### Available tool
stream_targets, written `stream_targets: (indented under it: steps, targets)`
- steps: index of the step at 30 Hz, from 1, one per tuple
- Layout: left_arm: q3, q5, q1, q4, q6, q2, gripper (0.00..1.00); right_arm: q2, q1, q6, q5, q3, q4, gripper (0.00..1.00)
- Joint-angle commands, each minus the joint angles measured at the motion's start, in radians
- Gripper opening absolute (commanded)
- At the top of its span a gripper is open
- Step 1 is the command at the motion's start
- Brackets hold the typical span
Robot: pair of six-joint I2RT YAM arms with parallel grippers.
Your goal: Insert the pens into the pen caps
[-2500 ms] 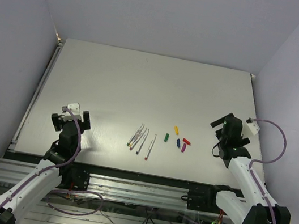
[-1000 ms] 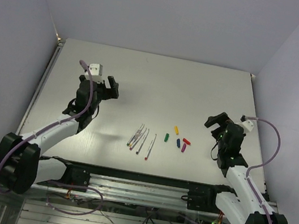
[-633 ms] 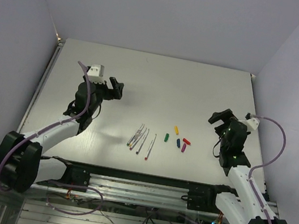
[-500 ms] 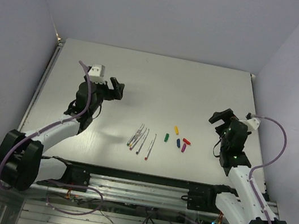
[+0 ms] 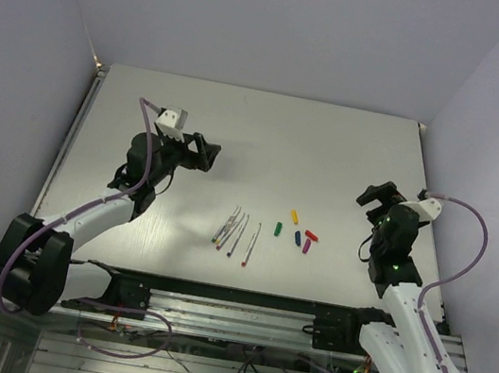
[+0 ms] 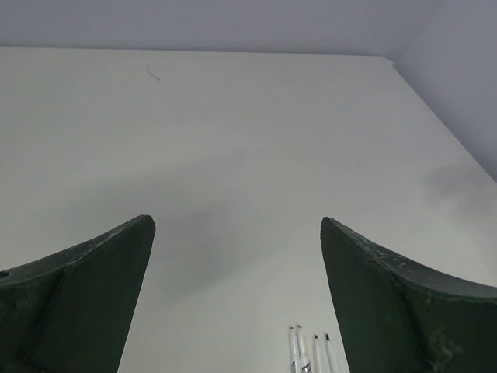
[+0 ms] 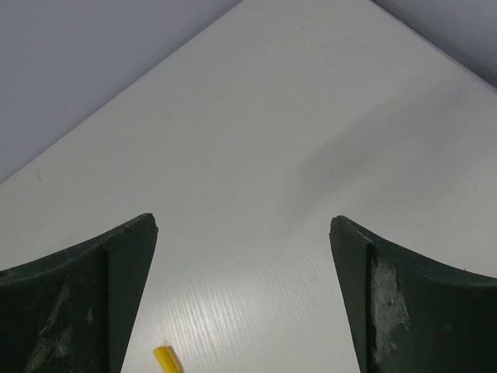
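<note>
left jaws wide, empty | right jaws wide, empty | pens (image 5: 236,230) near pen caps (image 5: 297,234)

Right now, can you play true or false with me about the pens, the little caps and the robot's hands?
1. The pens lie together on the table, to the left of the pen caps. True.
2. The left gripper is holding a pen. False: it is open and empty, up above the table, away from the pens.
3. The yellow cap is already on a pen. False: it lies by itself among the other caps, with no pen in it.
4. The right gripper is open and holds nothing. True.
</note>
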Motion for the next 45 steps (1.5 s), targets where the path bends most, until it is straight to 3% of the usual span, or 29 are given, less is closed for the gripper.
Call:
stream_targets:
  steps: [1,6,9,11,14,17,27,30,33,36,40,45]
  targets:
    - [0.065,0.079,0.006,0.065,-0.028,0.004,0.99,0.033,-0.002,-0.055,0.007,0.051,0.01,0.9]
    - [0.229,0.17,0.007,-0.102,-0.008,0.094,0.99,0.104,0.029,-0.087,-0.121,0.112,0.059,0.82]
    - [0.213,0.194,-0.001,-0.029,-0.02,0.099,0.98,0.147,0.118,-0.127,-0.152,0.16,0.099,0.85]
    - [0.212,0.109,-0.062,-0.09,0.05,0.075,0.96,0.187,0.231,-0.173,-0.077,0.197,0.101,0.87]
    - [0.26,-0.195,-0.247,-0.269,0.238,0.046,0.99,0.252,0.364,-0.217,0.018,0.235,0.104,0.89]
    - [0.249,-0.252,-0.306,-0.313,0.224,0.037,1.0,0.295,0.432,-0.208,0.029,0.248,0.117,0.9]
    - [0.119,-0.276,-0.307,-0.374,0.14,-0.026,1.0,0.265,0.426,-0.14,0.122,0.234,0.044,1.0]
    - [0.079,-0.296,-0.307,-0.363,0.135,-0.026,0.99,0.253,0.366,-0.113,0.09,0.25,-0.01,1.0]
    - [0.065,-0.298,-0.307,-0.382,0.138,-0.012,0.99,0.22,0.225,-0.086,-0.047,0.219,0.0,0.99]
    - [0.069,-0.289,-0.307,-0.411,0.127,0.016,0.98,0.166,0.089,-0.038,-0.129,0.171,0.02,0.83]
    - [0.067,-0.223,-0.307,-0.437,0.094,0.06,0.94,0.123,0.082,-0.071,-0.121,0.148,0.015,0.67]
    - [0.097,-0.224,-0.329,-0.558,0.067,0.108,0.89,0.122,0.084,-0.063,-0.13,0.132,-0.02,0.55]
